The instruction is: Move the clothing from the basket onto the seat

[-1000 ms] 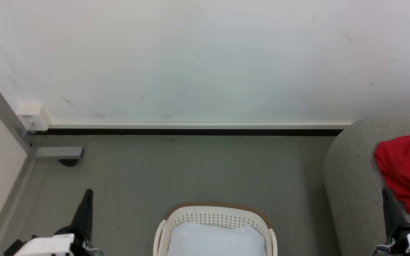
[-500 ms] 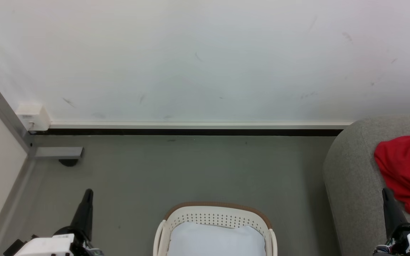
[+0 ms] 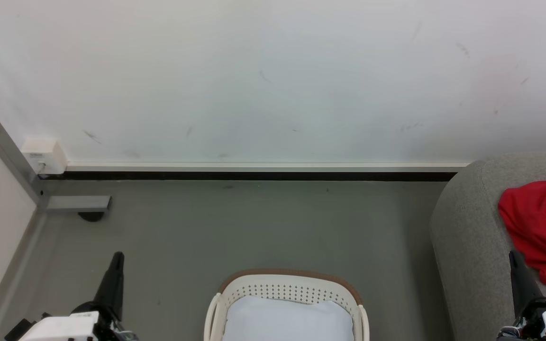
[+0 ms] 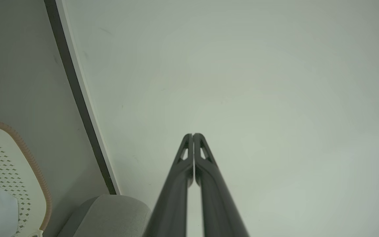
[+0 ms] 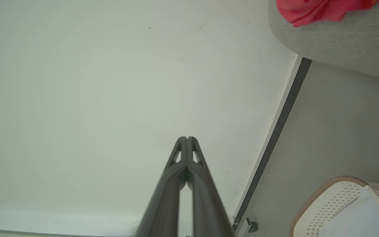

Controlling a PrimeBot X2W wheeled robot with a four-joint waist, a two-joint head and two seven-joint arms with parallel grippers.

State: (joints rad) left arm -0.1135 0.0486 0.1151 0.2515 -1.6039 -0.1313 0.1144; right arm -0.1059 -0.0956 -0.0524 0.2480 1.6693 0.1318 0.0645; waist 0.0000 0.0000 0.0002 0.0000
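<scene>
Against the far side of the room, a pale wall [image 3: 273, 80] rises over a grey floor [image 3: 254, 227], a dark skirting strip running between them. At the right, the seat [image 3: 472, 237] bulges into the head view, its rounded grey end near the wall. The basket [image 3: 292, 283] stands on the floor in front of the robot, well apart from the seat, and the bottom edge of the view cuts off its near half. The clothing [image 3: 543, 227] lies in a red heap on top of the seat, just beyond the right arm. Inside the basket a pale lining sheet [image 3: 287, 319] covers the part in view, and no red fabric lies on it.

The left gripper [image 3: 117, 258] hangs over bare floor to the left of the basket. The right gripper [image 3: 514, 256] hangs by the seat's front, beside the red heap. Each wrist view has its two fingers pressed together tip to tip, with nothing between them.

The transfer looks finished, or close to it. What is left is to check the hidden near half of the basket for any remaining garment.
</scene>
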